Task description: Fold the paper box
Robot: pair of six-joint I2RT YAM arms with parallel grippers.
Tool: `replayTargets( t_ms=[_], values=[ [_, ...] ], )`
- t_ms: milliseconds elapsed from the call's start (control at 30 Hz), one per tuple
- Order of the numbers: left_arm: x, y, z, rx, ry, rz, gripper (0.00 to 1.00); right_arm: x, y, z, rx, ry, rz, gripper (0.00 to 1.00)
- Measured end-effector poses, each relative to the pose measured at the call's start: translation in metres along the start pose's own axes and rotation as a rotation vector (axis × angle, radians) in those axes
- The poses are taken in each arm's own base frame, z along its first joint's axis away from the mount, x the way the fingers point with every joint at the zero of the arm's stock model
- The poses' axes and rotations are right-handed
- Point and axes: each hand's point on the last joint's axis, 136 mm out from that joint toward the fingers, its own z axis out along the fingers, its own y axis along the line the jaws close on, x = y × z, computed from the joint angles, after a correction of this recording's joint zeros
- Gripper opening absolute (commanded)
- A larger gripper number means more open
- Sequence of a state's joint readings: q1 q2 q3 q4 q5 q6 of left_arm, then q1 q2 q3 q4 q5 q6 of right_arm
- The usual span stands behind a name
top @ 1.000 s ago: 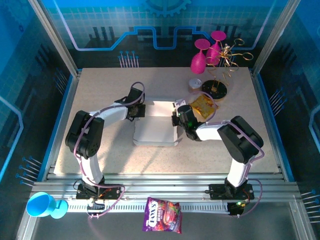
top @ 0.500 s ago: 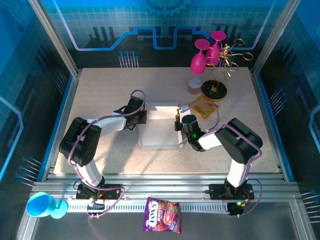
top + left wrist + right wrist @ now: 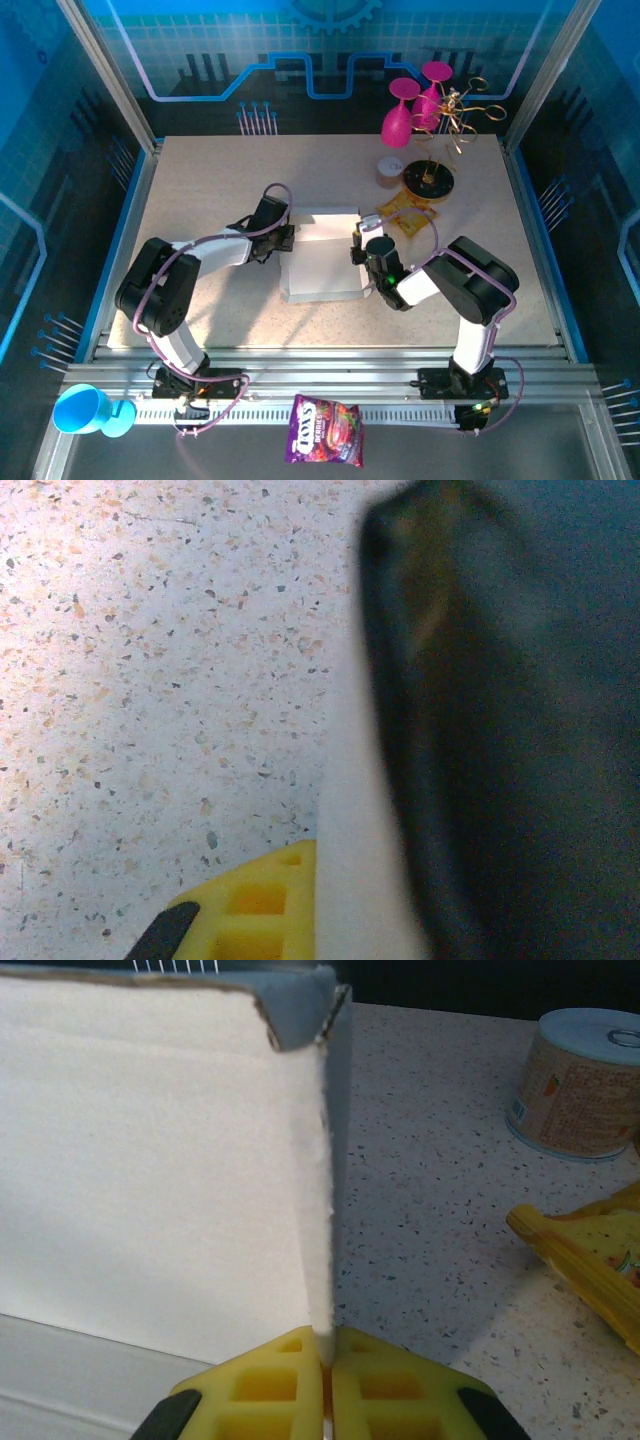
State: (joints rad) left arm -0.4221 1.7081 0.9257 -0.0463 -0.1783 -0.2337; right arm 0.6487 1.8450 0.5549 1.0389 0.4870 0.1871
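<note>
The paper box point(image 3: 320, 262) is white cardboard lying mid-table, with its side panels raised between my two grippers. My left gripper point(image 3: 286, 238) is at the box's left edge. In the left wrist view one yellow finger point(image 3: 250, 910) presses against a white panel of the paper box point(image 3: 355, 880); the other finger is hidden behind it. My right gripper point(image 3: 358, 246) is at the box's right edge. In the right wrist view the right gripper point(image 3: 328, 1345) is shut on the thin upright edge of the paper box point(image 3: 150, 1160).
A golden-yellow snack packet point(image 3: 408, 212) and a small can point(image 3: 390, 170) lie just behind the right gripper; both are also in the right wrist view, packet point(image 3: 590, 1260) and can point(image 3: 585, 1085). Pink glasses point(image 3: 415, 105) and a wire stand point(image 3: 430, 180) occupy the far right. A purple candy bag point(image 3: 325, 430) and a blue cup point(image 3: 85, 410) rest near the front rail.
The box has shifted a little right and toward the near edge with both grippers on it.
</note>
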Motion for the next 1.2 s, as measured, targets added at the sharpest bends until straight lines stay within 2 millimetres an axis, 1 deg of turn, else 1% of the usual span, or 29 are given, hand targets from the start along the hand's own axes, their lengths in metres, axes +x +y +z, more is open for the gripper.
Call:
replayTargets(
  t_ms=[267, 500, 667, 800, 967, 1200],
  values=[
    [0.000, 0.000, 0.000, 0.000, 0.000, 0.002, 0.00, -0.002, 0.000, 0.000, 0.000, -0.002, -0.003, 0.16],
    [0.005, -0.005, -0.003, 0.009, 0.004, 0.016, 0.00, -0.007, -0.002, -0.004, 0.001, -0.013, 0.011, 0.20],
    [0.011, -0.007, -0.007, 0.019, 0.009, 0.026, 0.00, -0.004, -0.005, -0.007, 0.004, -0.019, 0.024, 0.21],
    [0.011, -0.007, -0.007, 0.022, 0.010, 0.038, 0.00, -0.007, -0.009, -0.007, 0.013, -0.028, 0.040, 0.25],
    [0.011, -0.007, -0.007, 0.022, 0.010, 0.044, 0.00, -0.007, -0.012, -0.008, 0.012, -0.033, 0.051, 0.26],
    [0.012, -0.007, -0.007, 0.023, 0.010, 0.048, 0.00, -0.009, -0.015, -0.006, -0.010, -0.026, 0.073, 0.33]
  ],
)
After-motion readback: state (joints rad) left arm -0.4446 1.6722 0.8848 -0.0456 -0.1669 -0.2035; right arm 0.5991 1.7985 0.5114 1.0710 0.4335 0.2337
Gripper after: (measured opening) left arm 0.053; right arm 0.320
